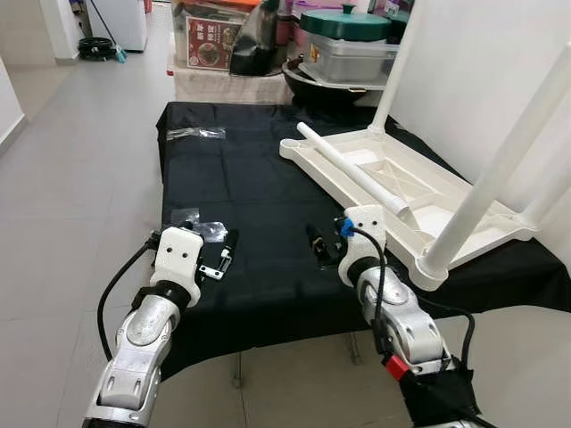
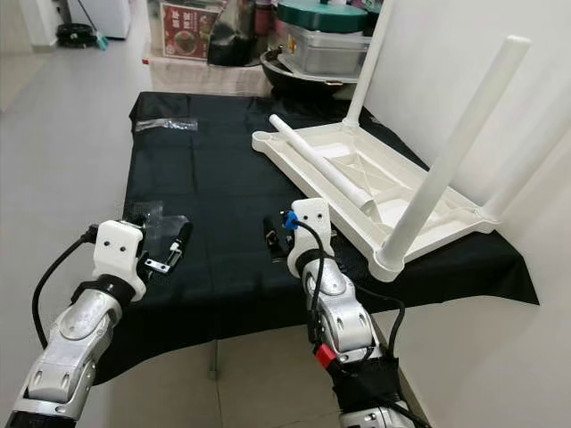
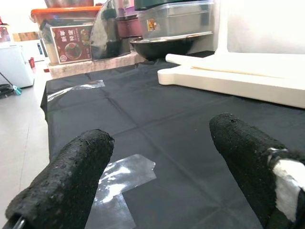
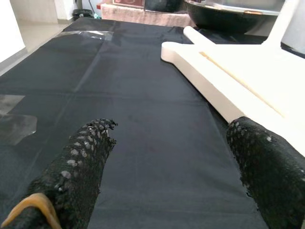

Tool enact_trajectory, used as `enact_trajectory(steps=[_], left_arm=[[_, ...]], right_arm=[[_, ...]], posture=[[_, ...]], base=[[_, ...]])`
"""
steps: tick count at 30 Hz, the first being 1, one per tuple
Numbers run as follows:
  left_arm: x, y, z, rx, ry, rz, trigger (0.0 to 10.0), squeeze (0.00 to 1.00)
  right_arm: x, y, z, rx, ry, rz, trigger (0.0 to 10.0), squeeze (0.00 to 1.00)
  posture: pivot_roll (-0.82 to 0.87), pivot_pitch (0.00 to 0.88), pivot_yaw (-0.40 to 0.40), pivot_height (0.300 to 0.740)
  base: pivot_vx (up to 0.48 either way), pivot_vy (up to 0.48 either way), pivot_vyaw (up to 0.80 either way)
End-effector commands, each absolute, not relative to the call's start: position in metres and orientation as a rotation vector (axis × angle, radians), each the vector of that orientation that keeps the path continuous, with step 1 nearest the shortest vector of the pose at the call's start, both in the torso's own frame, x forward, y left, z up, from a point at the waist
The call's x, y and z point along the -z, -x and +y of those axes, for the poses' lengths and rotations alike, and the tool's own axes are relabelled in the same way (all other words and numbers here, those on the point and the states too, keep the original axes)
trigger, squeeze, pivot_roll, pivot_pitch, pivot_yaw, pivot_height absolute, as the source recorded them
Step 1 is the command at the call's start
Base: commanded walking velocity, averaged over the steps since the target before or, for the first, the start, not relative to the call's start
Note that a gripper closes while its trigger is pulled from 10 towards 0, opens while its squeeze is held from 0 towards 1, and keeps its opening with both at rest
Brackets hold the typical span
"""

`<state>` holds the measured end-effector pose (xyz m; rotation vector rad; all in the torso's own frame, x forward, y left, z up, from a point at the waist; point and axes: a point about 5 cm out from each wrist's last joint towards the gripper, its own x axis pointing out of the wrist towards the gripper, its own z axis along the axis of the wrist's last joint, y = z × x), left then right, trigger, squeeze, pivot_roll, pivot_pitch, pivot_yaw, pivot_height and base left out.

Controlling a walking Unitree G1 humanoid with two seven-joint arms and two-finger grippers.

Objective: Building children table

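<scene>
Nearest the camera, at the front edge of the black-draped surface (image 1: 250,187), both grippers hover low over the cloth. Left gripper (image 1: 221,252): jaws apart, nothing between them; a clear plastic bag (image 3: 121,174) lies flat on the cloth just ahead of its fingers (image 3: 71,183). Right gripper (image 1: 319,248): jaws apart, empty, bare cloth between the pads in its wrist view.

Just beyond the right gripper, toward the robot's right: white children's table (image 1: 401,192), upside down on the cloth, underside ribbing exposed. Near-corner leg (image 1: 500,169) is seated and stands up at a slant; a far leg (image 1: 397,67) also stands upright. One loose leg (image 1: 352,171) lies diagonally across the underside, not fitted.

Farther back on the cloth: a second clear wrapper (image 1: 196,133). Behind the surface: stacked pots and lidded containers (image 1: 343,40).

Judgement: assembly partly done; the step in hand is the approach to the loose leg. Next move calls for the right gripper to reach forward and right, close around the loose leg, lift it and stand it at an open corner socket. Whether the fourth corner is filled cannot be told.
</scene>
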<state>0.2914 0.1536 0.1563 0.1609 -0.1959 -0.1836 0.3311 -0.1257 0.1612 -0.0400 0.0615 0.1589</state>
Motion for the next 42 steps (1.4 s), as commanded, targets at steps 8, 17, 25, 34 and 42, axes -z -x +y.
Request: enact_trajectory(steps=[8,17,25,34,42], left_arm=[[-0.164,-0.294,0.151,0.189,-0.147,-0.218,10.0,0.00],[-0.164,-0.294,0.149,0.193,-0.145,-0.218,10.0,0.00],[-0.163,-0.294,0.146,0.200,-0.143,-0.216,10.0,0.00],[-0.161,-0.295,0.144,0.200,-0.139,-0.204,10.0,0.00],[-0.159,-0.294,0.139,0.211,-0.140,-0.199,10.0,0.00]], right_arm=[[-0.165,-0.334,-0.127,-0.166,0.051,0.027,10.0,0.00],[-0.167,-0.336,-0.126,-0.178,0.062,0.013,10.0,0.00],[-0.169,-0.339,-0.131,-0.186,0.082,0.006,10.0,0.00],[-0.169,-0.343,-0.134,-0.201,0.104,0.010,10.0,0.00],[-0.163,-0.361,-0.141,-0.230,0.149,0.112,10.0,0.00]], posture=[[0.06,0.000,-0.124,0.740],[0.06,0.000,-0.125,0.740],[0.06,0.000,-0.126,0.740],[0.05,0.000,-0.128,0.740],[0.06,0.000,-0.139,0.740]], base=[[0.379,0.000,-0.05],[0.386,0.000,0.00],[0.372,0.000,0.00],[0.078,0.000,0.00],[0.000,0.000,0.00]])
